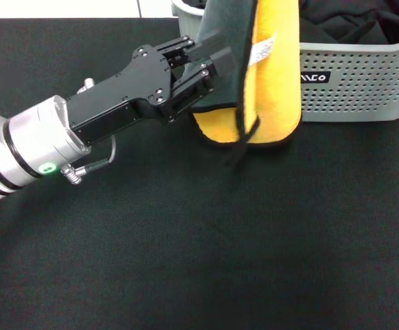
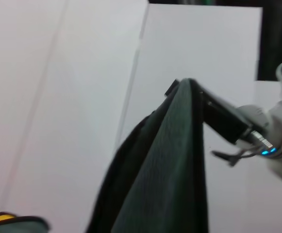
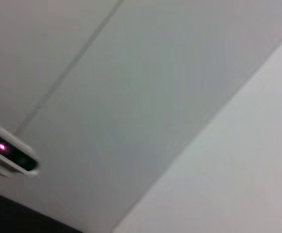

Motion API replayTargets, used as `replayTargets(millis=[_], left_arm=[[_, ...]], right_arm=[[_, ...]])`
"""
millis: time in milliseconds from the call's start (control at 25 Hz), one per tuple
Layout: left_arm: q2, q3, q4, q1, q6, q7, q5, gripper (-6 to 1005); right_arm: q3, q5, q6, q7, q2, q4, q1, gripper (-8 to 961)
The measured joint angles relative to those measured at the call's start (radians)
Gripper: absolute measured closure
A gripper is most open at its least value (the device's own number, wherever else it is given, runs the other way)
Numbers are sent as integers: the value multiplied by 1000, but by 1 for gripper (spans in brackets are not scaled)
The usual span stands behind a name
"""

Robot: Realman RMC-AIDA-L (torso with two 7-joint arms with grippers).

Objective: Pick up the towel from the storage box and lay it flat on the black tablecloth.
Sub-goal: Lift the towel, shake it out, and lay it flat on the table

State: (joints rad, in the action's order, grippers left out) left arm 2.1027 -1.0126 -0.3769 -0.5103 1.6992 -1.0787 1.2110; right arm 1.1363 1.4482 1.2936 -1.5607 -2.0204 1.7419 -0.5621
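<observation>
1. My left pincer (image 1: 209,72) reaches in from the left to the grey side of the towel (image 1: 268,75), fingers part open.
2. The towel hangs folded in the air, yellow side outward, its lower edge just above the black tablecloth (image 1: 199,240) covering the surface.
3. It hangs in front of the grey storage box (image 1: 357,82), which stands at the far right.
4. In the left wrist view, my right pincer (image 2: 179,87) holds the towel's top; I cannot tell its finger state.
</observation>
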Motion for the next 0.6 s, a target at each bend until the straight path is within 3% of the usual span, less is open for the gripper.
replayTargets(millis=[280,600], left_arm=[[0,2,112,16,-88,178,-72,650],[2,-3,128,50,-103,196,-81,650]], right_arm=[[80,-72,-114,5,-2,16,-4,893],[127,-132,-200,8,-2,16,-11,889]])
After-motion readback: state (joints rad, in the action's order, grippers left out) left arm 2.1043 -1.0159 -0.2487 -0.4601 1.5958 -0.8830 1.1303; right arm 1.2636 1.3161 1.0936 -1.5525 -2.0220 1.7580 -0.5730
